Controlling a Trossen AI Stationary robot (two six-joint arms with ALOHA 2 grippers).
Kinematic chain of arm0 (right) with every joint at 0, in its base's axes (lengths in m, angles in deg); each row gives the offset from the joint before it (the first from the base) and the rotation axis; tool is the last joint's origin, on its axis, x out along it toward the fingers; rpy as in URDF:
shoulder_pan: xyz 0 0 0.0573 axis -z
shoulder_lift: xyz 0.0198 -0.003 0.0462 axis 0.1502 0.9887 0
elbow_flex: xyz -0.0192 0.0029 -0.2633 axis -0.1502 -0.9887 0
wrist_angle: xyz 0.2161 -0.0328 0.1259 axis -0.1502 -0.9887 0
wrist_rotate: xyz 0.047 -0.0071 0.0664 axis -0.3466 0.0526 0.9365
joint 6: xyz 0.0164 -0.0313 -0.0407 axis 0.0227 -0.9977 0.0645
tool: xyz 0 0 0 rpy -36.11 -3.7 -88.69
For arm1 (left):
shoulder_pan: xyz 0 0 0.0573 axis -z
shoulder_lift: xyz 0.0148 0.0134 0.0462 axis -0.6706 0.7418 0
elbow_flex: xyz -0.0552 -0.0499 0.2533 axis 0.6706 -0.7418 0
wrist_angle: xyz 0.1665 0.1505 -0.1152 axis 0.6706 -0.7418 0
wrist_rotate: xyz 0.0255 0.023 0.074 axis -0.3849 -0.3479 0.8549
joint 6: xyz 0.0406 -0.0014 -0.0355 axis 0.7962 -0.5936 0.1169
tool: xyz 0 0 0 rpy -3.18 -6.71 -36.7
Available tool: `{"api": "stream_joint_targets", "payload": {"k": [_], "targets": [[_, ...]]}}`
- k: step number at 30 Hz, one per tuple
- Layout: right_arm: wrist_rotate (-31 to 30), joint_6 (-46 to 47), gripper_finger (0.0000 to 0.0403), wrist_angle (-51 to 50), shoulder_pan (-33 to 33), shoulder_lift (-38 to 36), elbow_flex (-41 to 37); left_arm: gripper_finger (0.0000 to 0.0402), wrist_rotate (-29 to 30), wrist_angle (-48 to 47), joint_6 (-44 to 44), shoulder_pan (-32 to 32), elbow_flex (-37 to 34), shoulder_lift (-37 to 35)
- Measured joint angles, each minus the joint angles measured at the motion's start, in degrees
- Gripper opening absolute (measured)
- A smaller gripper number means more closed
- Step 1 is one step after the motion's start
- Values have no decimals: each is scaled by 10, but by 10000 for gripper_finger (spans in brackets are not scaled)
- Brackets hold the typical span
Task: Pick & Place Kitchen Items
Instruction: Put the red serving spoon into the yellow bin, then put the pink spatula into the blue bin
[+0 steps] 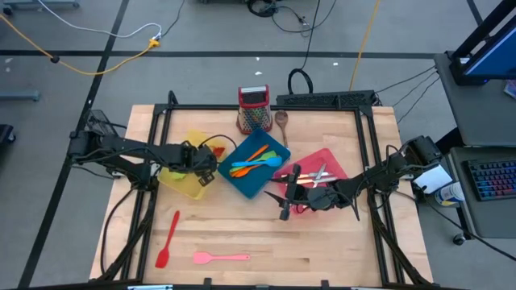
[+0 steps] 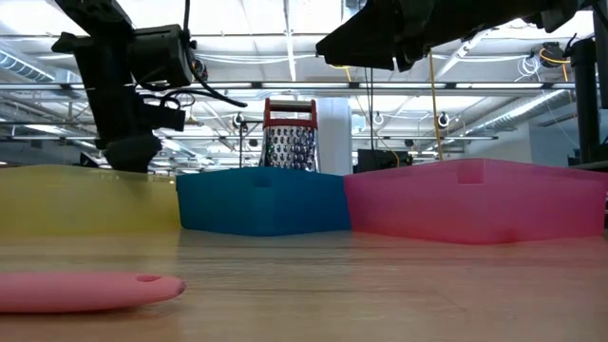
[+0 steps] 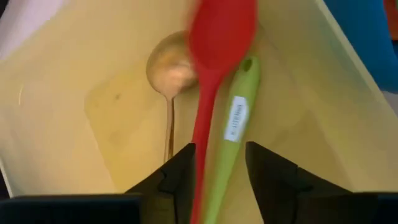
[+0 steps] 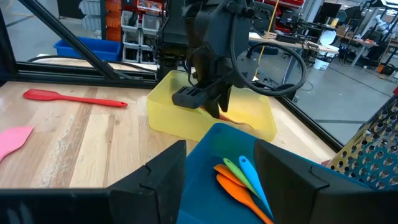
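Over the yellow tray point(image 1: 187, 184), the left gripper point(image 1: 208, 165) hangs with its fingers point(image 3: 180, 177) parted around the handle of a red spoon point(image 3: 217, 56); whether they pinch it cannot be told. The spoon lies inside the tray beside a green utensil point(image 3: 233, 134) and a metal spoon point(image 3: 169, 71). A clean drop likely means spreading wide and lifting straight up, clear of the handle. The right gripper point(image 1: 292, 197) waits unclenched and empty above the red tray point(image 1: 330, 165). A red spatula point(image 1: 168, 238) and a pink spatula point(image 1: 219, 258) lie on the table point(image 1: 322, 250).
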Motion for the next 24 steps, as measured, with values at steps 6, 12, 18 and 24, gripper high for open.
{"api": "stream_joint_targets", "payload": {"k": [6,12,18,24], "targets": [[0,0,181,0,0,0,0,152,-8,0,-23,12,1,-2],[0,0,181,11,0,0,0,152,-9,-27,-27,43,40,-2],[0,-1,181,26,0,0,0,152,-9,-47,-48,101,105,-2],[-1,-6,181,26,2,0,0,152,-13,-47,-64,188,143,-2]]}}
